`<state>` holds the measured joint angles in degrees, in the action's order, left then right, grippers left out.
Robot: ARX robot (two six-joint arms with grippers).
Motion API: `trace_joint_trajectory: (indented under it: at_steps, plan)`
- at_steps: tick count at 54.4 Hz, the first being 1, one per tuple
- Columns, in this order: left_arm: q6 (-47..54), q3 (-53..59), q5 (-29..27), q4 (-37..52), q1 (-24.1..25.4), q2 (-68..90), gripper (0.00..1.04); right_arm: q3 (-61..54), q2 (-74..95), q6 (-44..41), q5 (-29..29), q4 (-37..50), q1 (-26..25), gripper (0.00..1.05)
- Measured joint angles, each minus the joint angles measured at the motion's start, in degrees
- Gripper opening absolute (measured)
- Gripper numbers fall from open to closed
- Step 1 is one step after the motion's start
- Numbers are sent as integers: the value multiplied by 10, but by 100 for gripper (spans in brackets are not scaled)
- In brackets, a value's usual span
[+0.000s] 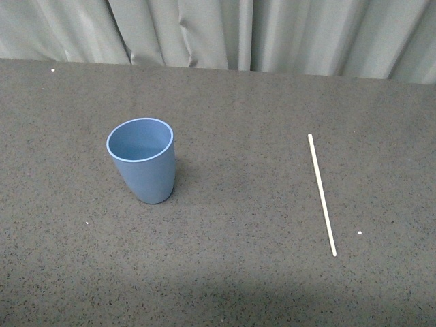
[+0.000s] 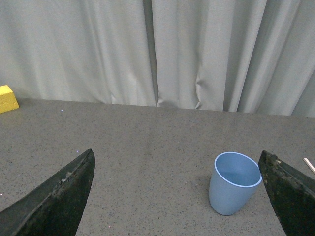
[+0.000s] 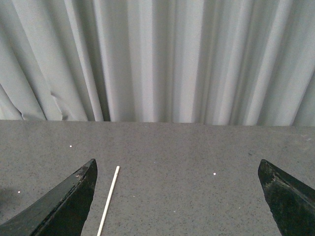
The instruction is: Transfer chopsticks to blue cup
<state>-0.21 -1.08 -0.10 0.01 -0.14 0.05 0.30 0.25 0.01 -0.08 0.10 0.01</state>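
The blue cup stands upright and empty on the dark speckled table, left of centre. The chopstick, a thin cream-white stick, lies flat on the table to the right, pointing away from me. Neither arm shows in the front view. In the left wrist view my left gripper is open and empty, and the cup stands ahead near one finger; the stick's tip shows at the frame edge. In the right wrist view my right gripper is open and empty, and the chopstick lies next to one finger.
A grey curtain hangs along the table's far edge. A yellow block sits near the curtain in the left wrist view. Small white specks dot the table top.
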Motion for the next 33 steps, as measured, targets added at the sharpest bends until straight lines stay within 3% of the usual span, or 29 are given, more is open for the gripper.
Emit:
trace_joint_trajectory:
  at_steps: [13, 18, 20, 33]
  plan:
    - [0, 0, 0, 0, 0, 0, 98, 0, 0, 0, 0, 0, 0, 95]
    - [0, 0, 0, 0, 0, 0, 98, 25, 56, -56, 121, -53, 40, 95]
    - [0, 0, -1, 0, 0, 0, 98, 30, 89, -71, 134, -48, 48, 95]
    - [0, 0, 0, 0, 0, 0, 98, 136, 527, -49, 55, 106, 69, 95]
